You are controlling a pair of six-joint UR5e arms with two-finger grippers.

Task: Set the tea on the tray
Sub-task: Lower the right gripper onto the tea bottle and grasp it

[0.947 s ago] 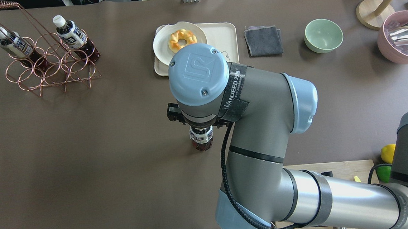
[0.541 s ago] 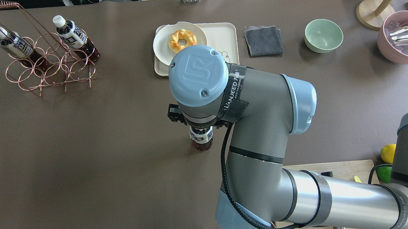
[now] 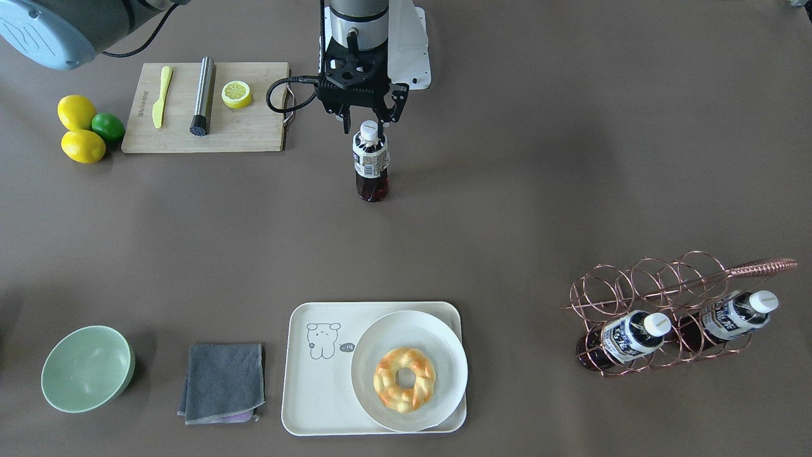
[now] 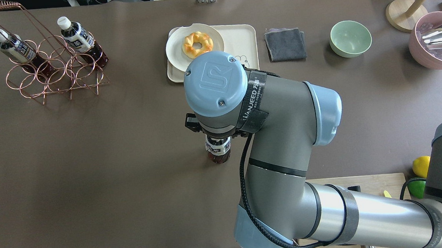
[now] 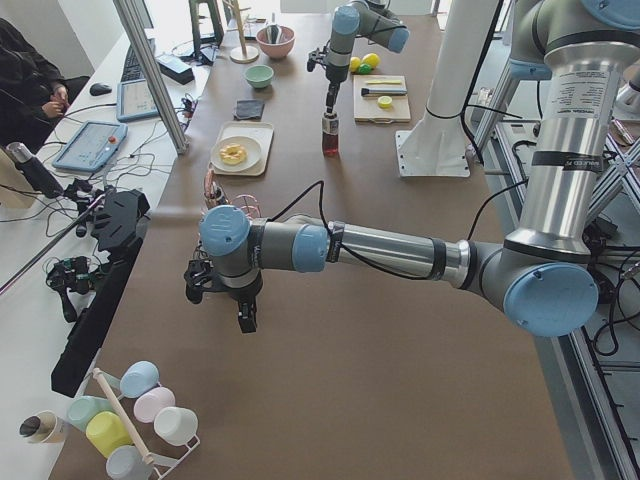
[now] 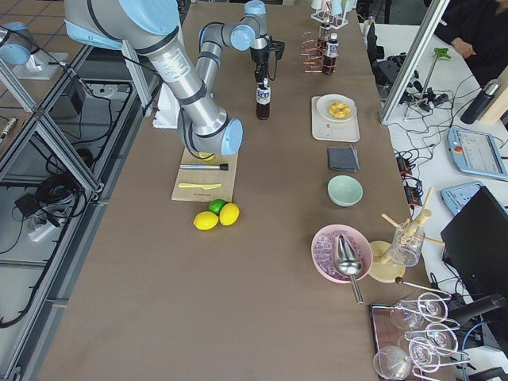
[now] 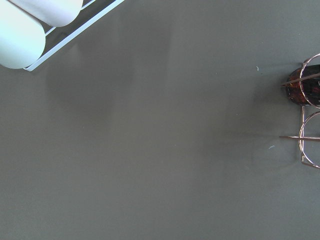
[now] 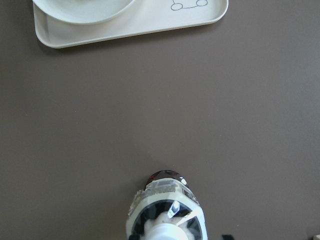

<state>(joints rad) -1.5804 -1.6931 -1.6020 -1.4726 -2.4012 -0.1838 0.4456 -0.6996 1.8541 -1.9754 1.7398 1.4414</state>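
The tea stands upright on the brown table, in the middle near the robot's side; it also shows in the overhead view and in the right wrist view. My right gripper hangs straight over it, open, with a finger on each side of the white cap and a gap to both. The cream tray with the bear drawing lies at the far side, well apart from the tea. My left gripper shows only in the exterior left view, over bare table; I cannot tell whether it is open.
A white plate with a doughnut fills the tray's half nearer the copper wire rack, which holds two more bottles. A grey cloth and green bowl lie beside the tray. A wooden cutting board and lemons are near the right arm.
The right arm's wrist has shifted slightly toward the robot over the tea. The bottle has not moved.
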